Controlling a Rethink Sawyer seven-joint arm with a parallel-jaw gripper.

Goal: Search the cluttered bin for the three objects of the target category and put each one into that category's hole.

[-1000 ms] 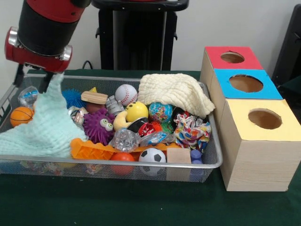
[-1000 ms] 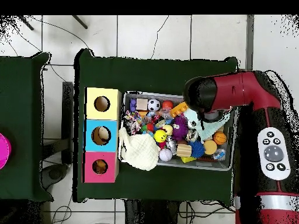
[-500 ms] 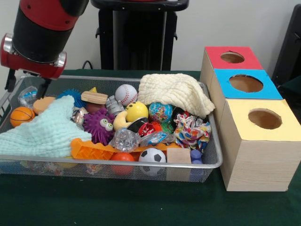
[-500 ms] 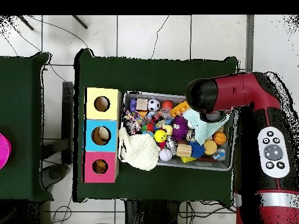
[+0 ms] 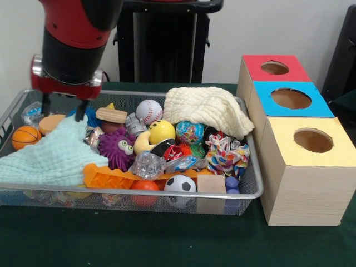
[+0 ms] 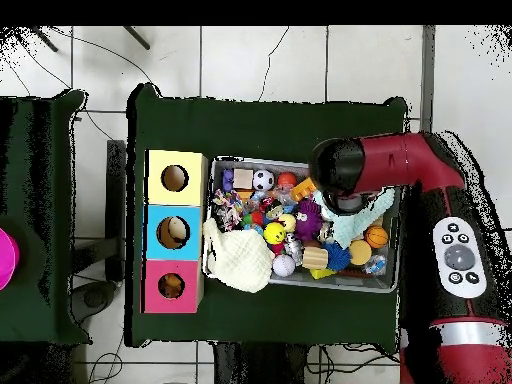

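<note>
Gripper [image 5: 63, 108] spread open and empty above the mint cloth [image 5: 47, 158] at the wire bin [image 5: 253, 183] end farthest from the boxes; best come straight down on one exposed ball, e.g. baseball [image 5: 149, 111], without snagging cloth.

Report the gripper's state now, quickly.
Gripper: open, holding nothing, fingers apart above the mint green cloth in the wire bin.
</note>
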